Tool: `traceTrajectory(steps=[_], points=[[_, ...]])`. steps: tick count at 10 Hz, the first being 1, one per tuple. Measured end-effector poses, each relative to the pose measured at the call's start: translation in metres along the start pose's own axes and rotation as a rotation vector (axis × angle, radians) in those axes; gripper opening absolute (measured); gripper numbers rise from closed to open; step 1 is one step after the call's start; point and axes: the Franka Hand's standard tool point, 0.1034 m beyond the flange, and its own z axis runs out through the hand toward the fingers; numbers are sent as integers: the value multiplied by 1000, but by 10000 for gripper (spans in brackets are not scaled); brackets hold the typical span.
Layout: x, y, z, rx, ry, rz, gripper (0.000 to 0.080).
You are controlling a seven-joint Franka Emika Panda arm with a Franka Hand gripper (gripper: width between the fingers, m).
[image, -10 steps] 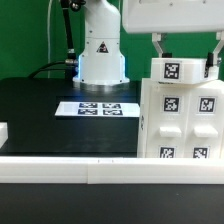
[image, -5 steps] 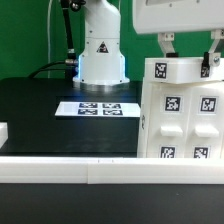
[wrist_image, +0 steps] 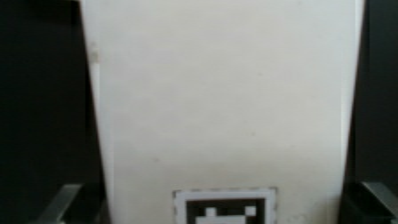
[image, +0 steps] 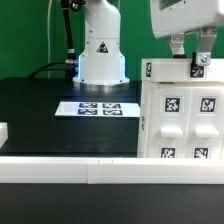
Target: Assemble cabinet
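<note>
In the exterior view we see the cabinet (image: 180, 118) standing upright on the black worktop (image: 50, 110) at the exterior view's right, its front covered with square markers. The tool (image: 188, 52) hangs directly over its top, with one finger (image: 177, 46) behind the top edge and the other in front of the top panel. The marker board (image: 98, 107) lies flat near the arm's base.

In the wrist view the cabinet (wrist_image: 214, 100) fills the space between the fingers (wrist_image: 63, 203), which stand spread at either side of it. The fingers grip it.
</note>
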Motion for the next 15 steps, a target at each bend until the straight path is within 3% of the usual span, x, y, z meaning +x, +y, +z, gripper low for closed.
traceTrajectory(steps=[1,6,7,8,9,12,15], points=[[0,0,0,17,-5,117,557],[-1,0,0,18,-33,305,557],[-3,0,0,18,-37,298,722],[-3,-2,-2,21,-48,280,722],[-3,-4,-7,28,-65,272,785],[-6,-10,-19,52,-105,276,797],[-7,-8,-17,44,-100,192,797]])
